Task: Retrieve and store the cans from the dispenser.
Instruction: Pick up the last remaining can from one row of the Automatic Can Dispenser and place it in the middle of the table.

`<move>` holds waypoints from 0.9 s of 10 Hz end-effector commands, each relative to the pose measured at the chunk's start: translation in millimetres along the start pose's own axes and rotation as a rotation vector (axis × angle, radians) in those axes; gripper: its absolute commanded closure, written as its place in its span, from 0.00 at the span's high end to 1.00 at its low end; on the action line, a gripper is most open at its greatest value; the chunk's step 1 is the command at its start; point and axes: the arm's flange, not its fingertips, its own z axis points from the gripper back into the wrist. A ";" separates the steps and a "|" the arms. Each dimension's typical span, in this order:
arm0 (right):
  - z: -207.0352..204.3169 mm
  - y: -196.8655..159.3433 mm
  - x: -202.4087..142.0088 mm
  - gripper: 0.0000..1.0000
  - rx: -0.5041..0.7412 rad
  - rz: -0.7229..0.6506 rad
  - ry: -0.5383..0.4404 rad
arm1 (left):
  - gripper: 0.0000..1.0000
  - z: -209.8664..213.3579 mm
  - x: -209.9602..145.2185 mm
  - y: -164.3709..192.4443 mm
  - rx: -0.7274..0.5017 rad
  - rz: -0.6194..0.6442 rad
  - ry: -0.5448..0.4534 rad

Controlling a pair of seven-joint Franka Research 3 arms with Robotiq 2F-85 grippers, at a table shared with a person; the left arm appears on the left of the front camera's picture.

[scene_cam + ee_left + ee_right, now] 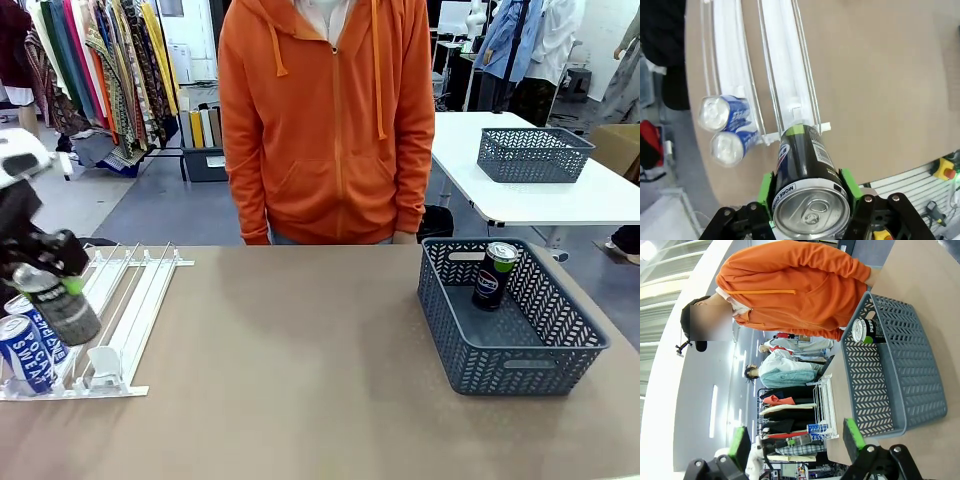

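Where clothes racks [100, 70] back the tan table [300, 350], left claw [808, 189] clamps a can [801, 150], right claw [796, 438] gapes.

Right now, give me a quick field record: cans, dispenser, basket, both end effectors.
left end effector: shut on a black drink can with green rim, tilted over the rack's stop end
right end effector: open, nothing between its fingers
dispenser: flat white rail rack, table's left side
cans in rack: two blue-and-white drink cans, together at the stop end
basket: dark grey lattice plastic basket, table's right side
cans in basket: one black green-topped can
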 end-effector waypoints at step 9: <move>0.7 3.1 1.6 1.00 0.011 0.010 -0.001 | 0.00 13.7 -14.5 -6.4 0.001 -0.025 -0.023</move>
